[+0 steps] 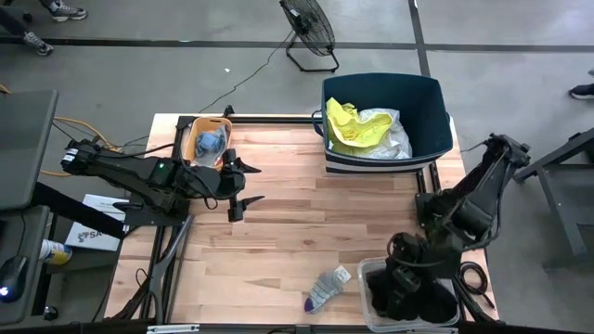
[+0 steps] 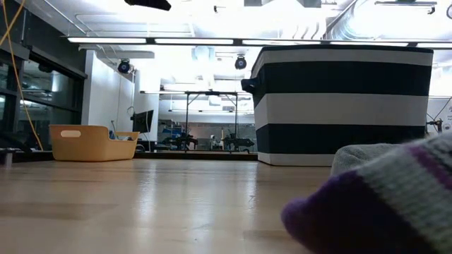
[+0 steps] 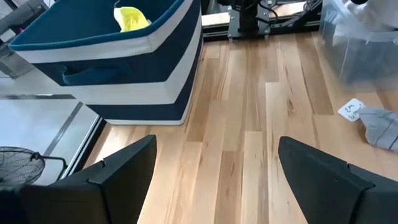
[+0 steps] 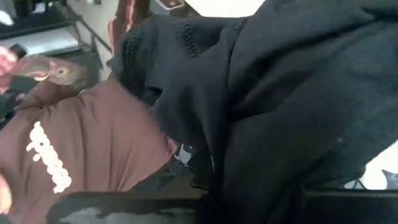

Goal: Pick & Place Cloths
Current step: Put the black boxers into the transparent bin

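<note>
My right gripper (image 1: 406, 278) is over the clear bin (image 1: 371, 269) at the table's near right corner, shut on a black cloth (image 4: 280, 93) that fills its wrist view. More dark cloth (image 1: 413, 299) lies in the bin. A grey sock with a purple end (image 1: 325, 289) lies flat on the table to the left of the bin. Yellow (image 1: 345, 125) and white (image 1: 385, 130) cloths lie in the navy tub (image 1: 436, 93). My left gripper (image 3: 214, 168) hangs open above the table's left part, with nothing between its fingers. My right gripper has the black cloth, but the bunched cloth covers the fingers in the wrist view and the arm hides them from above. Which part it holds cannot be told. Folds with a stitched hem (image 4: 186, 37) hang right in front of the camera.
An orange tray (image 1: 195, 139) holding a blue-grey cloth (image 1: 211, 142) stands at the far left corner. Bare wood lies between the arms. A fan (image 1: 311, 32) stands on the floor beyond the table. A person in a maroon shirt (image 4: 74, 155) is near the right arm's side.
</note>
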You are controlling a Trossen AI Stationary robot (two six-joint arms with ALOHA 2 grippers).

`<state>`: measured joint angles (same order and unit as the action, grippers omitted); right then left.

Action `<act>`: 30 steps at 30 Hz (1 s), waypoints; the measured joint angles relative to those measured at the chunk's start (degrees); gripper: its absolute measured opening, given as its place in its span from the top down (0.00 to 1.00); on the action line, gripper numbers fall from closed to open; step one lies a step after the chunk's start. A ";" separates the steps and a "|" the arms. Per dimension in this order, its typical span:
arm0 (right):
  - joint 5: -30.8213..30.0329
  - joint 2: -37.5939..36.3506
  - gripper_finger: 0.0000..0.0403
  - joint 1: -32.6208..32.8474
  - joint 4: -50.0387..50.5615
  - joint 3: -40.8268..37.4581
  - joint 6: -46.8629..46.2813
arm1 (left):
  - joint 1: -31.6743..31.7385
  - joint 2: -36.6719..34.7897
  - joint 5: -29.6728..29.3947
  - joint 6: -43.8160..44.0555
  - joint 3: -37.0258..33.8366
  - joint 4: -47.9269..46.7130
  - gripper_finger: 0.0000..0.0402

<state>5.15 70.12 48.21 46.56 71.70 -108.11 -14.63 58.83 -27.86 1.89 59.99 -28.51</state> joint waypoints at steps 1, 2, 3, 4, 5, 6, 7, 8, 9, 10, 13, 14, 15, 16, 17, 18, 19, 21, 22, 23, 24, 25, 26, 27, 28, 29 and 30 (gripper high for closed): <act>-0.67 0.56 0.95 0.38 0.01 0.00 -0.80 | 0.00 0.00 0.00 0.00 0.00 -0.17 0.18; -1.22 1.04 0.95 0.75 0.05 0.00 -1.55 | 0.00 0.00 0.00 0.00 0.00 -0.20 0.18; -1.77 1.65 0.95 1.10 0.03 0.00 -2.13 | 0.00 0.00 0.00 -0.02 0.00 -0.20 0.18; -2.24 2.31 0.95 1.44 0.13 0.00 -2.76 | 0.00 0.00 0.00 -0.04 0.00 -0.20 0.18; -2.41 2.95 0.95 1.73 0.39 0.00 -3.39 | 0.00 0.00 0.00 -0.05 0.00 -0.20 0.18; -2.42 3.74 0.95 1.99 1.15 0.00 -4.12 | 0.00 0.00 0.00 -0.05 0.00 -0.24 0.18; -2.17 4.54 0.95 2.23 2.17 0.00 -4.66 | 0.00 0.00 0.00 -0.06 0.00 -0.38 0.18; -1.69 5.35 0.95 2.45 3.18 0.00 -5.18 | 0.00 0.00 0.00 -0.07 0.00 -0.48 0.18; -0.98 6.23 0.95 2.64 4.10 0.00 -5.81 | 0.00 0.00 0.00 -0.08 0.00 -0.47 0.18; -0.08 7.07 0.95 2.83 5.17 0.00 -6.38 | 0.00 0.00 0.00 -0.08 0.00 -0.46 0.18; 0.94 9.60 0.95 3.25 8.25 0.00 -7.66 | 0.00 0.00 -0.02 -0.07 0.00 -0.46 0.18; 0.85 10.45 0.95 3.25 9.01 0.00 -7.67 | 0.00 0.00 -0.02 -0.07 0.00 -0.46 0.18; 0.83 11.28 0.95 3.25 9.79 0.00 -7.70 | 0.00 0.00 -0.02 -0.07 0.00 -0.46 0.18; 0.91 12.03 0.95 3.25 10.72 0.00 -7.77 | 0.00 0.00 -0.02 -0.07 0.00 -0.46 0.18; 0.94 12.79 0.95 3.24 11.61 0.00 -7.86 | 0.00 0.00 -0.02 -0.09 0.00 -0.46 0.18; 0.98 13.52 0.95 3.22 12.29 0.00 -7.86 | 0.00 0.00 -0.02 -0.07 0.00 -0.46 0.18; 0.86 14.26 0.95 3.19 12.79 0.00 -7.86 | 0.00 0.00 -0.02 -0.08 0.00 -0.44 0.18; 0.43 15.81 0.95 3.19 14.01 0.00 -7.86 | 0.00 0.00 -0.02 -0.07 0.00 -0.44 0.18; 0.19 16.61 0.95 3.19 14.73 0.00 -7.86 | 0.00 0.00 -0.02 -0.07 0.00 -0.44 0.18; 0.11 17.50 0.95 3.19 15.23 0.00 -7.86 | 0.00 0.00 -0.02 -0.04 0.00 -0.44 0.18; 0.13 18.45 0.95 3.19 15.50 0.00 -7.83 | 0.00 0.00 -0.02 -0.02 0.00 -0.44 0.18; 0.42 19.46 0.95 3.19 15.68 0.02 -7.80 | 0.00 0.00 -0.02 0.05 0.00 -0.44 0.18; 0.89 20.53 0.95 3.16 15.86 0.02 -7.79 | 0.00 0.00 -0.02 0.09 0.00 -0.42 0.18; 1.24 21.68 0.95 3.16 16.14 0.02 -7.79 | 0.00 0.00 -0.02 0.09 0.00 -0.43 0.18; 1.29 22.77 0.95 3.19 16.22 0.02 -7.81 | 0.00 0.00 -0.02 0.09 0.00 -0.42 0.18; 1.23 23.83 0.95 3.19 16.19 0.02 -7.86 | 0.00 0.00 -0.02 0.10 0.00 -0.41 0.18; 1.10 24.89 0.95 3.18 16.19 0.02 -8.29 | 0.00 0.00 -0.02 0.10 0.00 -0.40 0.18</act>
<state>6.25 95.01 51.39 62.75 71.72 -116.40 -14.63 58.83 -27.88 1.99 59.99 -28.91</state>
